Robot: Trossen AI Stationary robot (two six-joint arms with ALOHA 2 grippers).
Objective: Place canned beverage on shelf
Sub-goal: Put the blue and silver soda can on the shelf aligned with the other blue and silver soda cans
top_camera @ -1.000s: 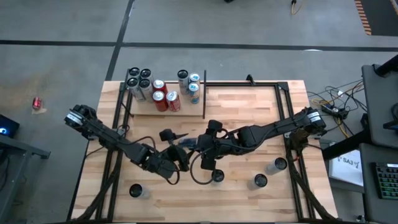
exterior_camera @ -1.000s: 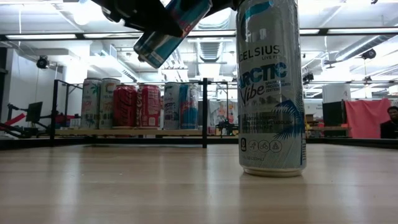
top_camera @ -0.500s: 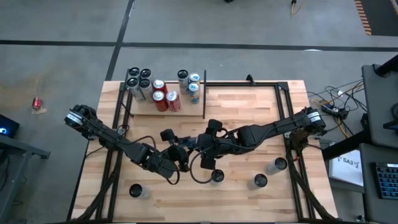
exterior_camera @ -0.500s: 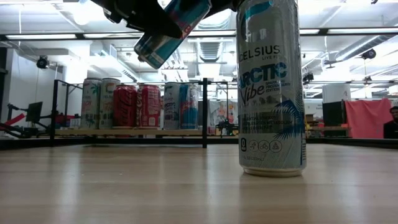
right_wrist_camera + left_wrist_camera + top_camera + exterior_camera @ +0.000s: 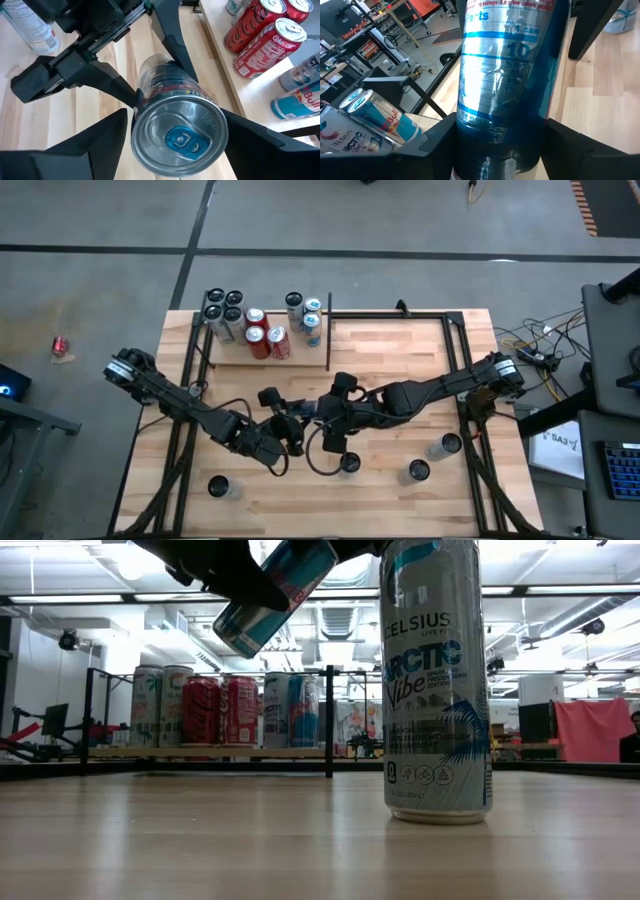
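A blue and silver canned beverage (image 5: 270,595) hangs tilted in the air over the middle of the table, between my two grippers. My left gripper (image 5: 500,127) comes from the table's left and is shut on its lower part. My right gripper (image 5: 175,112) comes from the right; its fingers stand open on either side of the can's top end (image 5: 180,135), which faces that wrist camera. In the high view both grippers (image 5: 290,425) (image 5: 318,415) meet there and hide most of the can. The shelf (image 5: 310,356) stands at the far left and bears several upright cans (image 5: 255,330). My left gripper pinches the can's lower body (image 5: 495,145) between its two fingers (image 5: 117,87), which lie across the can. It comes nearly level from the table's left, slanting a little down. The can is lifted clear of the table and tilted, with its top end away from this gripper.
A tall Celsius can (image 5: 437,680) stands on the table close to the low camera. Several more loose cans (image 5: 417,471) stand along the near edge. A bare black metal frame (image 5: 400,314) runs along the far right. Free tabletop lies in front of the shelf.
In the low view the dark gripper has come further in over the can's upper part, and the can has shifted slightly to the left while staying tilted and clear of the table. Both arms have kept their places.
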